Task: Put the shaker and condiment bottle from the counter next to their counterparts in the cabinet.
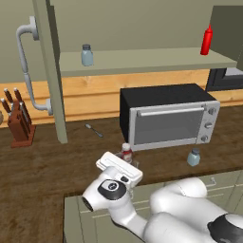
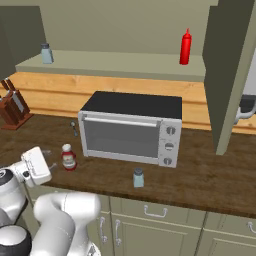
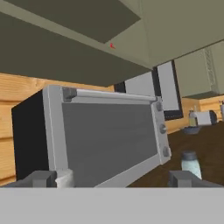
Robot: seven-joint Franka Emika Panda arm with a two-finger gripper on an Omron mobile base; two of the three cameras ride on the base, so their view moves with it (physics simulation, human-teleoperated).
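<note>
The condiment bottle (image 1: 126, 152) (image 2: 68, 157), stubby with a white cap, stands on the counter (image 1: 57, 166) in front of the toaster oven's left corner. My gripper (image 1: 134, 166) (image 2: 51, 166) hovers low just in front of it, open and holding nothing. In the hand view my gripper (image 3: 113, 179) has the bottle's white cap (image 3: 65, 177) beside its left fingertip. The pale blue shaker (image 1: 193, 157) (image 2: 138, 177) (image 3: 190, 164) stands on the counter by the oven's right front corner. On the cabinet (image 1: 142, 61) shelf stand the counterparts, a shaker (image 1: 86, 55) (image 2: 46, 53) and a red squeeze bottle (image 1: 206, 41) (image 2: 185, 47).
A black toaster oven (image 1: 166, 116) (image 2: 131, 127) (image 3: 100, 135) sits under the shelf at the back of the counter. A knife block (image 1: 19, 121) (image 2: 12, 107) and a spoon (image 1: 94, 129) lie to the left. The cabinet doors (image 1: 50, 71) (image 2: 227, 75) hang open on both sides.
</note>
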